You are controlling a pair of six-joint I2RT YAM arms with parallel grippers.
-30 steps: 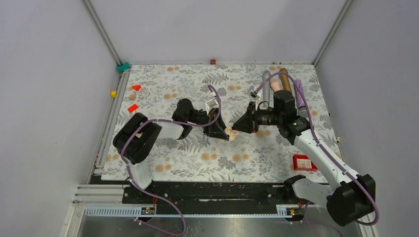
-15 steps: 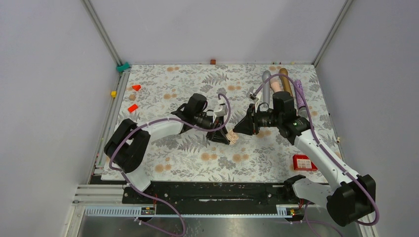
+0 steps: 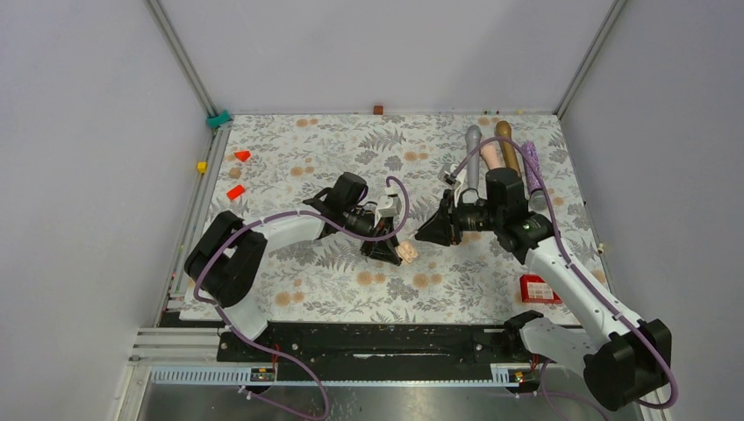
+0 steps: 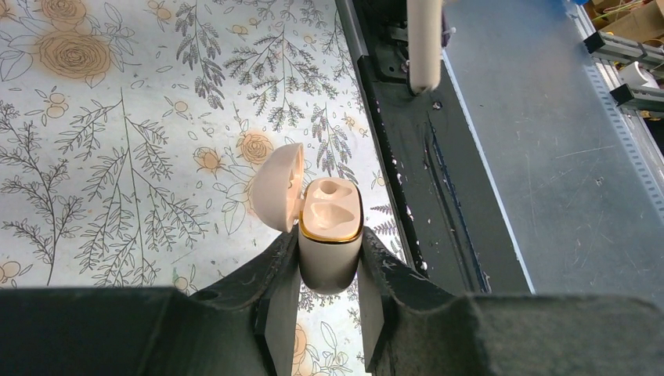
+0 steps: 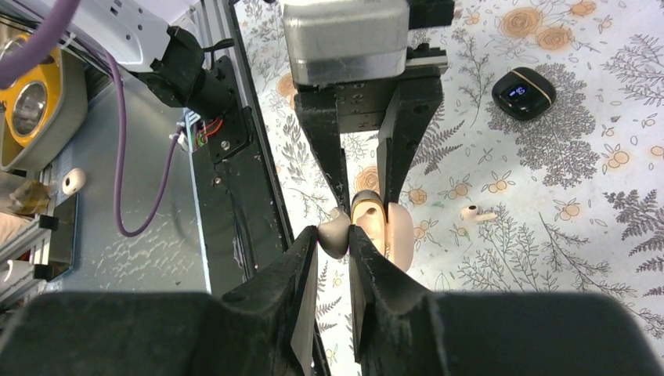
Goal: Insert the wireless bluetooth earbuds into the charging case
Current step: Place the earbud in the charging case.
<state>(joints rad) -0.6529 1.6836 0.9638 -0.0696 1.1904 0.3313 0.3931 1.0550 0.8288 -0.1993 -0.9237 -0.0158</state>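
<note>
1. Roughly at the middle of the top view, the left gripper (image 3: 397, 252) and the right gripper (image 3: 421, 234) face each other well above the floral table cover (image 3: 289, 167).
2. The left gripper's jaws are clamped on the charging case (image 4: 330, 258), pressing its lower body from both sides.
3. In the left wrist view the case sits at the centre. Its lid (image 4: 276, 188) is hinged open to the left, and its gold-rimmed top shows two pale hollows.
4. The right gripper's jaws are closed on one earbud (image 5: 333, 233), a small pale piece pinched at the fingertips in the middle of the right wrist view.
5. That earbud is above the open case, clear of its rim.
6. A second earbud (image 5: 477, 211), white with a short stem, lies on the cover to the right of the case in the right wrist view.
7. A black case (image 5: 523, 92) rests on the cover in that view's upper right.
</note>
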